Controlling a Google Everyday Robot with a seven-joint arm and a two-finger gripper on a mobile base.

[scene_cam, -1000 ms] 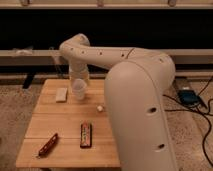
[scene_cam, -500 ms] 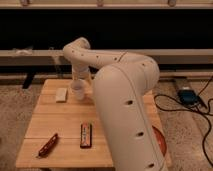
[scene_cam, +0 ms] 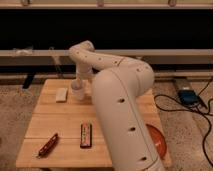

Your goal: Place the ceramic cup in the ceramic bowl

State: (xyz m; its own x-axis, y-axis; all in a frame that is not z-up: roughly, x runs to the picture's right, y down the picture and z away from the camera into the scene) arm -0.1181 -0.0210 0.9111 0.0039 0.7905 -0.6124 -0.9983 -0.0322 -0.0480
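The ceramic cup is a small pale cup at the far middle of the wooden table. My gripper comes down from above and is right at the cup's top. The white arm bends back towards the camera and covers the right half of the table. The ceramic bowl is orange-red, and only a sliver of it shows at the table's near right corner, behind the arm. The bowl is far from the cup.
A small white block lies left of the cup. A dark bar-shaped packet and a red packet lie at the near left. Cables and a blue device lie on the floor to the right.
The arm's big links have shifted left and now cover less of the table's right side. The gripper has come down towards the cup, and the cup stays at about the same spot.
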